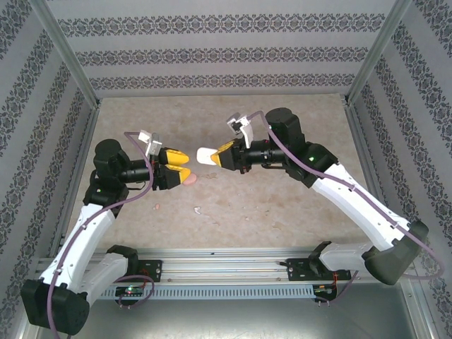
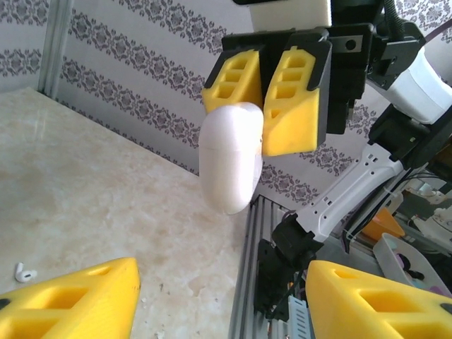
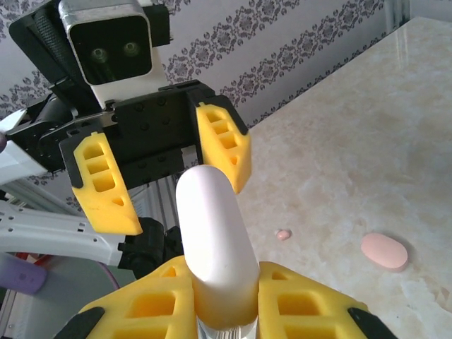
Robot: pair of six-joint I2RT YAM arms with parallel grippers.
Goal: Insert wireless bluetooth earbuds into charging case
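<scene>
The right gripper (image 1: 219, 157) is clamped on one end of a white charging case (image 1: 206, 155), a smooth, closed, pebble-shaped shell whose free end juts toward the opposing arm. The right wrist view shows both yellow fingers (image 3: 304, 307) pressed flat against the case's sides. Facing it just across a narrow gap, the left gripper (image 1: 185, 167) stands with its jaws spread wide and nothing between them. Its two yellow fingers (image 2: 70, 304) frame the raised case in the left wrist view.

Both grippers are held above the beige, marble-look tabletop (image 1: 286, 103), near its middle. Just below the left gripper in the overhead view, a pink charging case (image 1: 189, 181), closed and oval, lies flat on the surface. Two earbuds lie loose nearer the arm bases. A pale pink earbud (image 1: 157, 205) sits to the left, and a white earbud (image 1: 197, 210) lies a little to its right, its short stem visible from the left wrist camera (image 2: 25, 272). The two buds are apart from each other and from both cases.

A broad stretch of tabletop runs from the grippers to the back wall, and more lies open to the right. Patterned wall panels (image 1: 226, 49) close in the back and both sides, and aluminium posts (image 1: 67, 53) stand at the corners. A metal rail (image 1: 226, 258) carrying the arm bases runs along the near edge.
</scene>
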